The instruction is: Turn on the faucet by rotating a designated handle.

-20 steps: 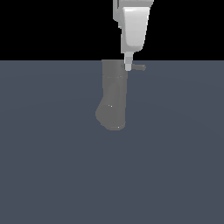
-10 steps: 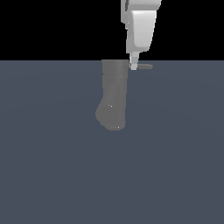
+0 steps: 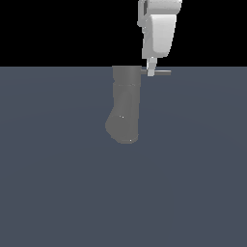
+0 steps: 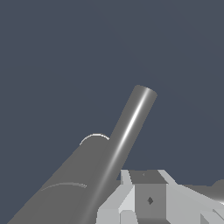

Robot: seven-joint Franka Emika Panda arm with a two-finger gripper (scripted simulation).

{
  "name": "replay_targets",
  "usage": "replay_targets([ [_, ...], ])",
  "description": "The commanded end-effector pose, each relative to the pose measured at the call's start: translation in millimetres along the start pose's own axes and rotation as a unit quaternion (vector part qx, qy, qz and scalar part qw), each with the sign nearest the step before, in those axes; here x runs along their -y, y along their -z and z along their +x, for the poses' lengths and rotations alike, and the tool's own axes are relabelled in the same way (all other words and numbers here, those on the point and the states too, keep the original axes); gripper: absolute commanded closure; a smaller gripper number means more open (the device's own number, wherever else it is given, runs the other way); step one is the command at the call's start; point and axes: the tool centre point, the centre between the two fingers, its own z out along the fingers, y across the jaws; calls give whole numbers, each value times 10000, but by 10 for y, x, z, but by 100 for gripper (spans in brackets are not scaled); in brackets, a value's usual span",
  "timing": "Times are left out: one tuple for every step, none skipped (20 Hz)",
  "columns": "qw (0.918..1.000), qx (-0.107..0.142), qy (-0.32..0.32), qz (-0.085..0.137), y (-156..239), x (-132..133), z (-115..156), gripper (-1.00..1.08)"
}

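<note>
1. Hanging straight down, the gripper [image 3: 151, 72] has a fingertip [image 3: 151, 70] touching the handle [image 3: 163, 73] just beside the faucet [image 3: 125, 103] top; finger spread can't be told.
2. Faucet stands upright on the grey floor [image 3: 53, 183], well in from its far edge.
3. Wrist view alone shows the handle [image 4: 129, 127] close up, a shiny rod crossing the faucet body [image 4: 70, 183], with a finger [image 4: 146, 197] beside it.

exterior view looks from afar, side-on, at the faucet [image 3: 125, 106]; wrist view sits close above it; both share the handle [image 3: 161, 73].
</note>
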Motion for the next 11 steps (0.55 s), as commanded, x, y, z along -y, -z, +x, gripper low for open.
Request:
replay_targets([
  [9997, -36, -240, 35, 5, 33, 327, 108],
  [9997, -36, -246, 35, 6, 48, 349, 108],
  [9997, -36, -251, 35, 6, 62, 369, 108],
  [9997, -36, -256, 35, 6, 77, 389, 108],
  [9996, -36, -262, 35, 6, 91, 411, 108],
  [9996, -36, -267, 35, 7, 106, 432, 108],
  [9996, -36, -272, 35, 7, 120, 453, 108],
  [9996, -37, -278, 35, 8, 134, 474, 108],
  [9996, -37, -283, 34, 8, 149, 495, 108],
  [9996, -37, -289, 34, 8, 164, 517, 108],
  [9996, -37, -289, 34, 8, 164, 517, 108],
])
